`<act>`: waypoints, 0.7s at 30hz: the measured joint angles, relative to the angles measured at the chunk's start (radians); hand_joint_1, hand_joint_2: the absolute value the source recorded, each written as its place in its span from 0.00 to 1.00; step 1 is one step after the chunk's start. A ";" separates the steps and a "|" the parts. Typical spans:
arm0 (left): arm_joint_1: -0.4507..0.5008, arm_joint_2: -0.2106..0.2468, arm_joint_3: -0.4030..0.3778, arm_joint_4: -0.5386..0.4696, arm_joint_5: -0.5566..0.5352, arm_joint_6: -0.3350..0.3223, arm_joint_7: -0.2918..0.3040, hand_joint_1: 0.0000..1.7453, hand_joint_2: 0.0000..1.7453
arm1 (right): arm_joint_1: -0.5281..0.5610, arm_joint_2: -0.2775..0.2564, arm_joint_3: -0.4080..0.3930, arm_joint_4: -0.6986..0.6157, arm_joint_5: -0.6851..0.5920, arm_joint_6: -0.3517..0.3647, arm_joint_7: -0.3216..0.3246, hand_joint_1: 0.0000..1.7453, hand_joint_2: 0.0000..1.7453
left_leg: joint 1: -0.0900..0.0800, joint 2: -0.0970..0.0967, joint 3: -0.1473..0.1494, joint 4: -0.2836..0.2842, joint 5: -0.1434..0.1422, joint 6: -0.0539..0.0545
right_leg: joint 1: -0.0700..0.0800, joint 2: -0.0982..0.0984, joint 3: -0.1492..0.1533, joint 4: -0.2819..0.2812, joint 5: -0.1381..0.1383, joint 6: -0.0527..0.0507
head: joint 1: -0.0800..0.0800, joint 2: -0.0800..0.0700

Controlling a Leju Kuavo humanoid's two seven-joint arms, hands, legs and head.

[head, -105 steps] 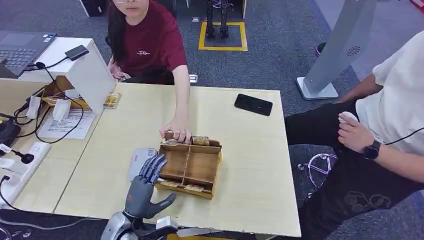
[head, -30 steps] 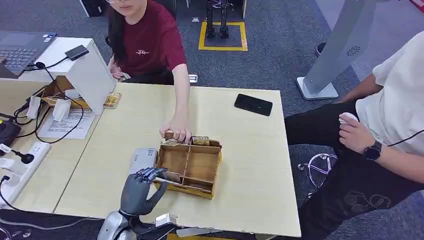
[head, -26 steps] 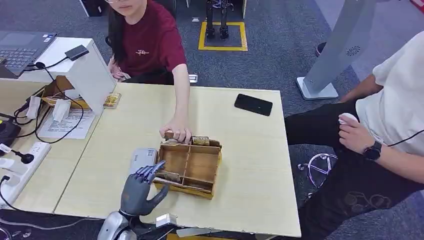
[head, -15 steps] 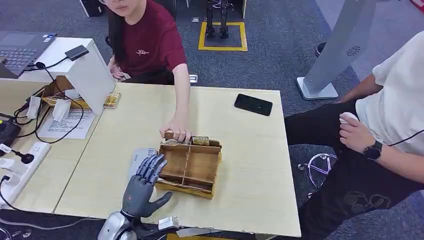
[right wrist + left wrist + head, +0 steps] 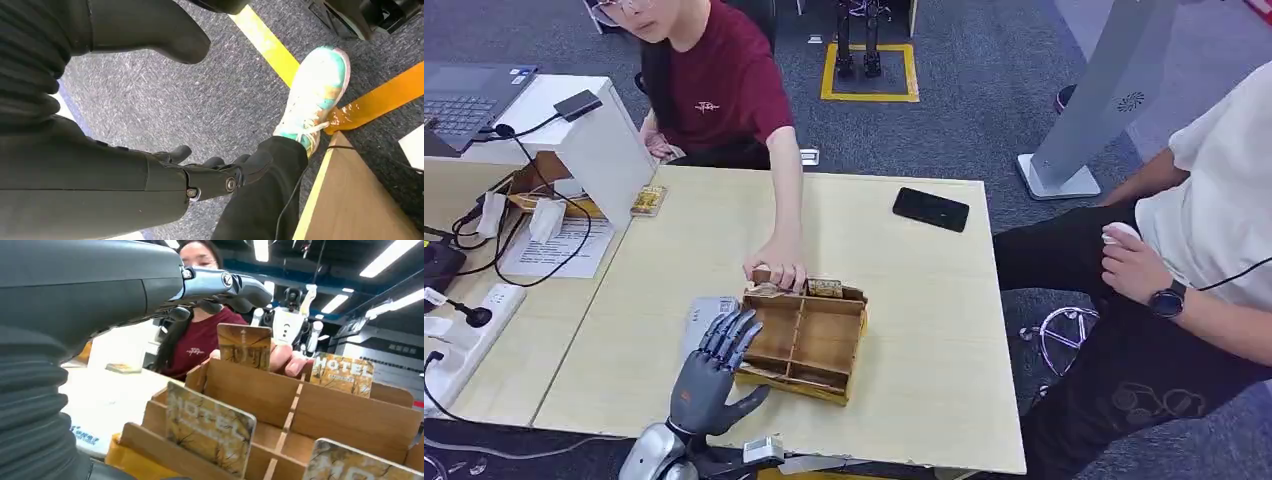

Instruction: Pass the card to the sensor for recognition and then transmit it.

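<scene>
A wooden divided box (image 5: 860, 330) stands near the table's front edge, with several yellow "HOTEL" cards upright in its compartments. In the left wrist view one card (image 5: 210, 427) leans in the nearest compartment of the box (image 5: 250, 385), with more cards (image 5: 344, 372) at the far wall. My left hand (image 5: 712, 368) hovers at the box's left edge with its fingers (image 5: 225, 285) spread and nothing in them. A flat grey card reader (image 5: 701, 316) lies partly under that hand. My right hand (image 5: 210, 175) hangs beside the table above the floor, holding nothing.
A person in a red shirt steadies the box's far edge with a hand (image 5: 776, 272). A second person (image 5: 1204, 230) sits at the right. A black phone (image 5: 931, 209) lies far right; a white stand (image 5: 609, 150), cables and a power strip (image 5: 469, 335) crowd the left.
A second ago my left hand's fingers were curled on a card at the box's near left compartment. They have since spread and the card is back in the box.
</scene>
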 joint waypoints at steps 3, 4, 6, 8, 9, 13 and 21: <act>0.000 0.000 0.000 -0.006 -0.003 0.000 0.000 0.00 1.00 | 0.000 0.000 -0.001 0.000 0.004 0.000 0.000 0.00 1.00 | 0.000 0.000 0.000 0.000 0.000 0.000 | 0.000 0.000 0.000 0.000 0.000 0.000 | 0.000 0.000; 0.000 0.000 0.000 -0.007 -0.002 0.000 0.000 0.00 1.00 | 0.000 0.000 -0.001 0.000 0.004 0.000 0.000 0.00 1.00 | 0.000 0.000 0.000 0.000 0.000 0.000 | 0.000 0.000 0.000 0.000 0.000 0.000 | 0.000 0.000; 0.001 0.000 0.000 -0.007 0.001 0.000 0.000 0.00 1.00 | 0.000 0.000 -0.001 0.000 0.006 0.000 0.000 0.00 1.00 | 0.000 0.000 0.000 0.000 0.000 0.000 | 0.000 0.000 0.000 0.000 0.000 0.000 | 0.000 0.000; 0.002 0.000 0.000 -0.013 0.003 0.000 0.000 0.00 1.00 | 0.000 0.000 -0.001 0.000 0.006 0.000 0.000 0.00 1.00 | 0.000 0.000 0.000 0.000 0.000 0.000 | 0.000 0.000 0.000 0.000 0.000 0.000 | 0.000 0.000; 0.002 0.000 0.000 -0.015 0.003 0.000 0.000 0.00 1.00 | 0.000 0.000 -0.001 0.000 0.007 0.000 0.000 0.00 1.00 | 0.000 0.000 0.000 0.000 0.000 0.000 | 0.000 0.000 0.000 0.000 0.000 0.000 | 0.000 0.000; 0.005 0.000 0.000 -0.019 0.003 0.000 0.000 0.00 1.00 | 0.001 0.000 -0.001 0.000 0.007 0.000 0.000 0.00 1.00 | 0.000 0.000 0.000 0.000 0.000 0.000 | 0.000 0.000 0.000 0.000 0.000 0.000 | 0.000 0.000; 0.007 0.000 0.000 -0.023 0.003 0.000 0.000 0.00 1.00 | 0.001 0.000 -0.001 0.000 0.007 0.000 0.000 0.00 1.00 | 0.000 0.000 0.000 0.000 0.000 0.000 | 0.000 0.000 0.000 0.000 0.000 0.000 | 0.000 0.000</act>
